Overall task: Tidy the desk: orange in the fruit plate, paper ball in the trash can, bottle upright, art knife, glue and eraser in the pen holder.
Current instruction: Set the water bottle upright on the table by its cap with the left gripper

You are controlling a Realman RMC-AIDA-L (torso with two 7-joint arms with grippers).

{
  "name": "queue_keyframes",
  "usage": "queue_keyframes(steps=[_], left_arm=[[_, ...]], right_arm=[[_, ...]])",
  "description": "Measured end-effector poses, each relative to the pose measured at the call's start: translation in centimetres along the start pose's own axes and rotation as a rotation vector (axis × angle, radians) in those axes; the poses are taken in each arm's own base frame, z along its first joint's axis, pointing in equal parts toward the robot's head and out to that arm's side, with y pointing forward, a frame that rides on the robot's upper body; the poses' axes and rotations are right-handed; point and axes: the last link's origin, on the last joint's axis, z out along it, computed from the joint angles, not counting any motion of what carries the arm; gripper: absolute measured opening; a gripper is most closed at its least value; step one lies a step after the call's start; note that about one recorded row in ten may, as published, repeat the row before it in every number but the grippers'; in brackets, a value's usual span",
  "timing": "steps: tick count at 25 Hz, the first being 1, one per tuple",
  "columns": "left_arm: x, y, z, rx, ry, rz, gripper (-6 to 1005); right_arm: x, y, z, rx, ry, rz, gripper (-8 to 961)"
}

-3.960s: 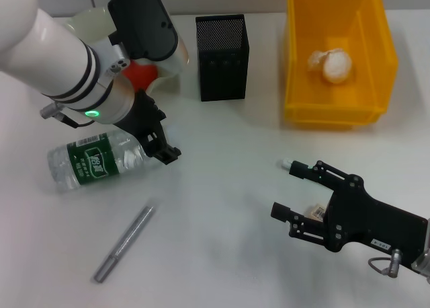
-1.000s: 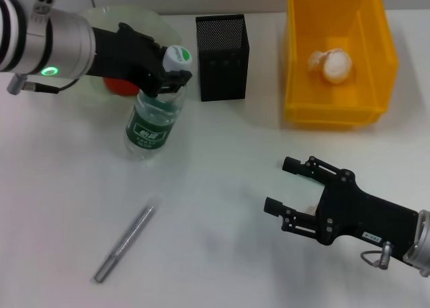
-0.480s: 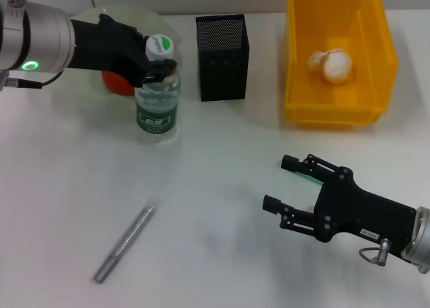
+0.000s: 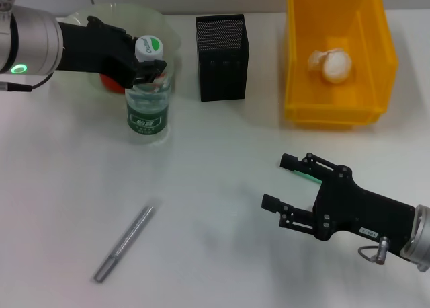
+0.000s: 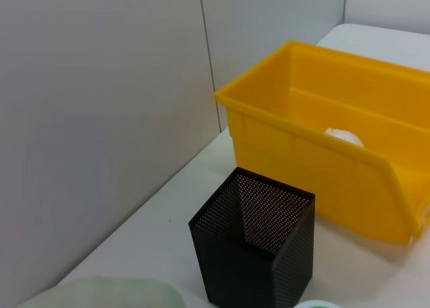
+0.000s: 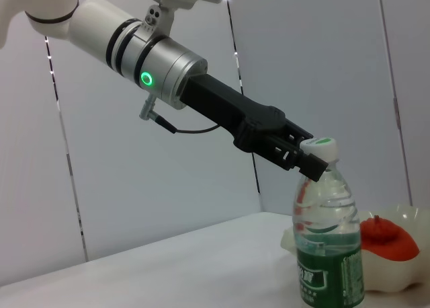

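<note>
The bottle (image 4: 147, 103) stands upright on the table in front of the fruit plate (image 4: 164, 27), green label facing out. My left gripper (image 4: 150, 70) is shut on its neck just under the cap; the right wrist view shows this bottle (image 6: 328, 244) and left gripper (image 6: 311, 163) from the side. The orange (image 4: 109, 85) lies in the plate behind my left arm. The paper ball (image 4: 332, 64) rests in the yellow trash can (image 4: 295, 66). A grey art knife (image 4: 125, 243) lies near the front left. My right gripper (image 4: 277, 182) hovers open low at the right. Glue and eraser are mostly hidden under my right gripper.
The black mesh pen holder (image 4: 222, 49) stands at the back between the plate and the yellow bin; the left wrist view shows this pen holder (image 5: 259, 251) with the bin (image 5: 316, 146) behind it. A grey wall runs along the table's far edge.
The left gripper has brought the bottle from tilted to upright and shifted it a little left. The right gripper has barely moved.
</note>
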Motion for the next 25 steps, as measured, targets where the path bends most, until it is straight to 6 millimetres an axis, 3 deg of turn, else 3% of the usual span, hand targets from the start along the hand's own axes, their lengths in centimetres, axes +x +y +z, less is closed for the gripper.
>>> queue_keyframes(steps=[25], left_arm=[[-1.1, 0.0, -0.2, -0.025, 0.037, -0.064, 443]], right_arm=[[0.1, 0.0, 0.2, 0.002, 0.006, 0.005, 794]])
